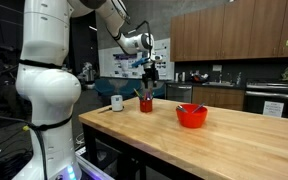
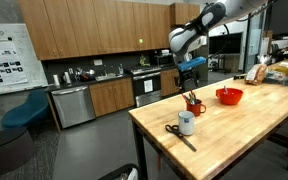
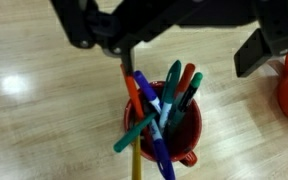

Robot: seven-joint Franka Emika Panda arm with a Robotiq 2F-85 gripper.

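No lettering could be read on any of the things. A poster [image 2: 2,45] on the wall well behind the gripper carried print too small to make out.

Directly beneath the gripper [image 3: 164,50] stood a red cup [image 3: 174,135], round and smooth-walled, apparently ceramic. It was packed with markers [image 3: 166,100]. These had slim plastic barrels in blue, green, teal and orange, and they fanned outwards against the rim. A thin yellow stick leaned among them.

The cup rested on a tabletop [image 1: 244,135] of pale butcher-block wood with a visible grain and a satin finish. In both exterior views the cup [image 1: 146,104] [image 2: 194,106] sat straight under the gripper [image 1: 151,82] [image 2: 190,78], just below its fingertips.

To one side of the gripper and lower down sat a glossy, fairly deep red bowl [image 1: 192,116], near the cup but apart from it. On the opposite side stood a white mug [image 2: 187,124], cylindrical and ceramic-looking. Black-handled scissors [image 2: 179,135] lay flat just beside the mug.

The arm [image 1: 44,80] was white with rounded glossy shells. It rose from its base, reached out over the tabletop and bent at the wrist so that the gripper pointed straight down. The gripper was released. In the wrist view its dark, angular fingers [image 3: 259,50] stood wide apart on either side of the marker tips and grasped nothing.
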